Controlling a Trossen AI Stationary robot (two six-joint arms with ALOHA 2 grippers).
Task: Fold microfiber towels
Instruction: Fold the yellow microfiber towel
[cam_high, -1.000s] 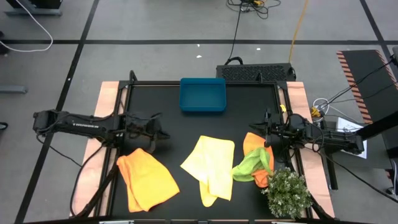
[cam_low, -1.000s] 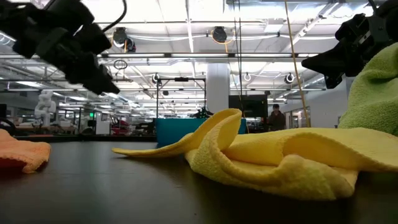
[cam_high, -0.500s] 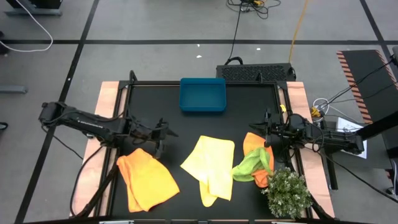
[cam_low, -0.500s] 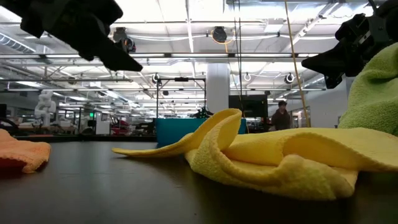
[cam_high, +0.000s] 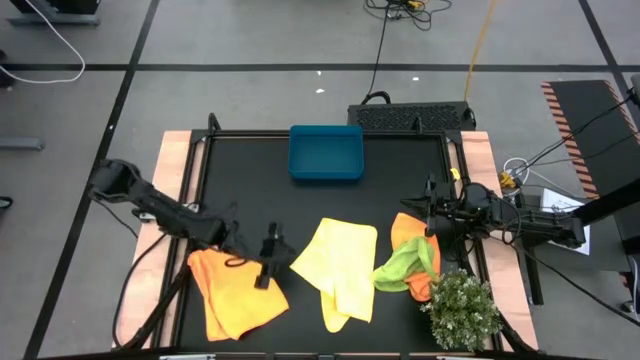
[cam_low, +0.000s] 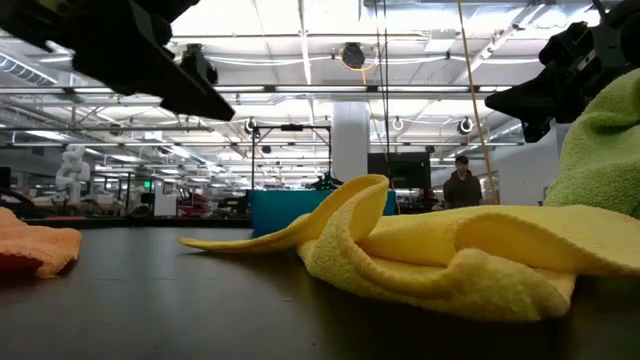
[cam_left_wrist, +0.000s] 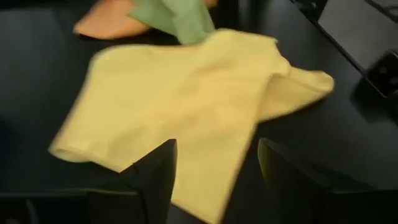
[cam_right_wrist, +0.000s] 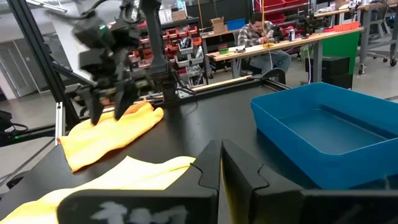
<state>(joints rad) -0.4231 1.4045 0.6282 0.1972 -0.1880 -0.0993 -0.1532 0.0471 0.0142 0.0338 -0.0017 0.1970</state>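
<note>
The pale yellow microfiber towel lies rumpled on the black desk, on the near side of the teal rectangular plastic tray. The left tool hangs just beside the yellow towel, over the edge of a crumpled orange microfiber towel, its fingers apart and gripping nothing. On the yellow towel's other side a lime green microfiber towel is draped over a second orange towel. The right tool hovers over that orange towel, fingers together and empty.
</note>
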